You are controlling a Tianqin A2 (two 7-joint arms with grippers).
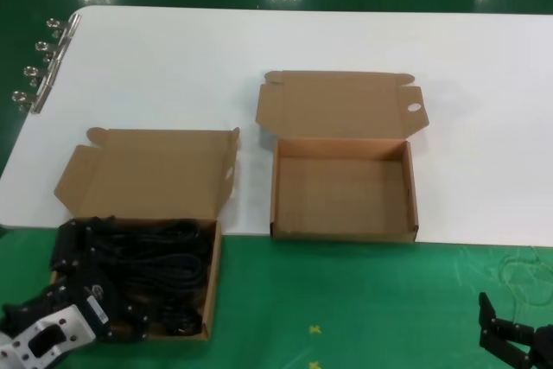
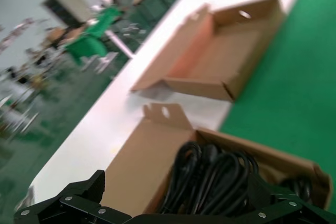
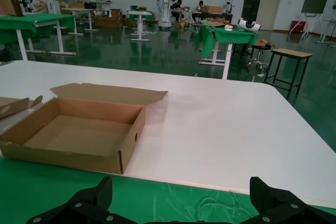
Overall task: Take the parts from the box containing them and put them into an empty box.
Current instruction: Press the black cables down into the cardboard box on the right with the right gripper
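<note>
The left claw hangs over the near-left corner of the full box, its fingers spread wide and gripping nothing. The cords lie directly under and beside it, a loose black tangle inside that box. The empty box sits to the right of this claw and a little farther away, on the white worktop (its lid has a round hole). The right claw waits low at the near right, open, well apart from both boxes.
</note>
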